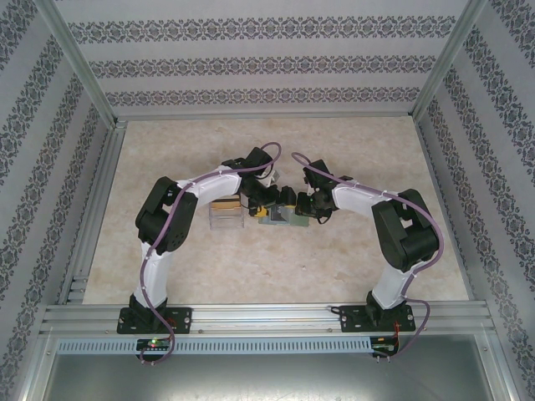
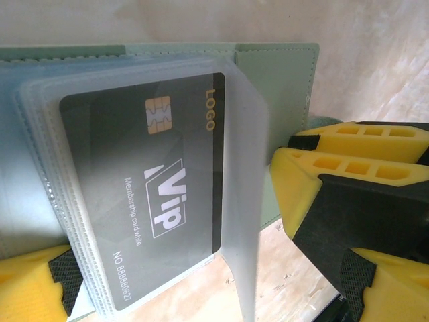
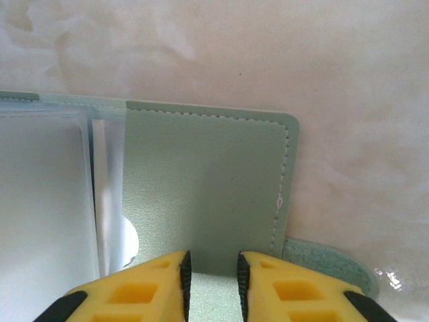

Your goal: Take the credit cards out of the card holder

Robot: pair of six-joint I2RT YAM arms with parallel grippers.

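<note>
Card holder open, card still sleeved.
Grey-green card holder (image 2: 278, 74) lies open; dark VIP credit card (image 2: 144, 194) sits in clear sleeves, chip toward 12 o'clock.

A pale beige, marble-patterned desk (image 1: 167, 267) fills the floor of a boxed enclosure. Three white walls papered with grey ornamental horizontal bands (image 1: 267, 63) stand at the left, right and far sides. Silver aluminium frame posts (image 1: 79, 63) rise at the far corners, and a slotted aluminium rail (image 1: 267, 317) runs along the near edge. The light is soft and even.
</note>
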